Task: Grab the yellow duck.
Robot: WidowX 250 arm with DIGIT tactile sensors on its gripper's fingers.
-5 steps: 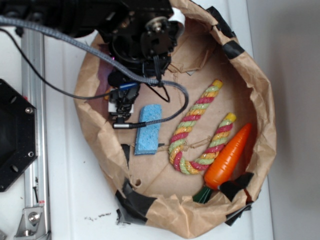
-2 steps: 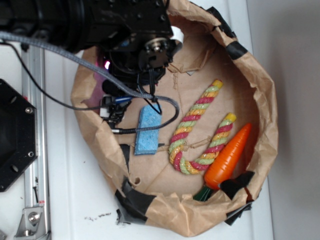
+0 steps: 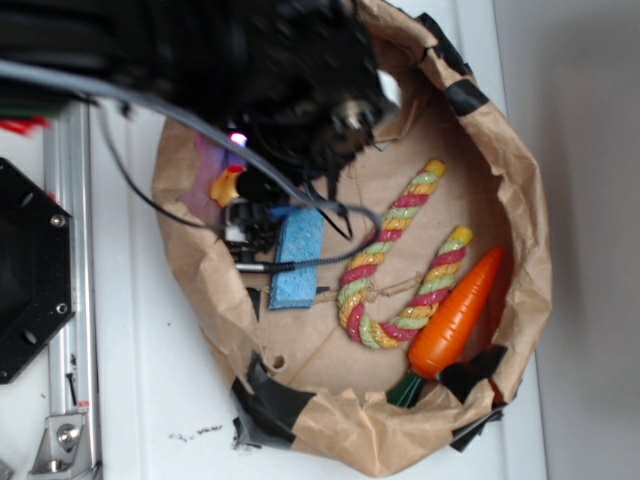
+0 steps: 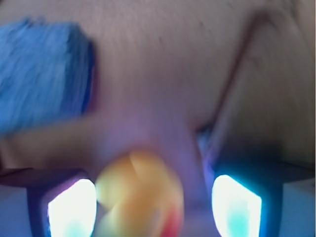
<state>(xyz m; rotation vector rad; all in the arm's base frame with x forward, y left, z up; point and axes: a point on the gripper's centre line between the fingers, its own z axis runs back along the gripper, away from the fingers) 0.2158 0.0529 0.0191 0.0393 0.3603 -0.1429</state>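
Wrist view: yellow duck (image 4: 139, 195) sits low in frame between spread-apart jaws; centre it before closing gently.

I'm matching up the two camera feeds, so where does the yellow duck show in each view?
Exterior: the yellow duck peeks out at the bag's left wall, just under the arm.
Wrist: it fills the bottom centre, blurred, between the two lit fingers.
Shared landmark: the blue sponge, right of the duck in the exterior view, upper left in the wrist view.
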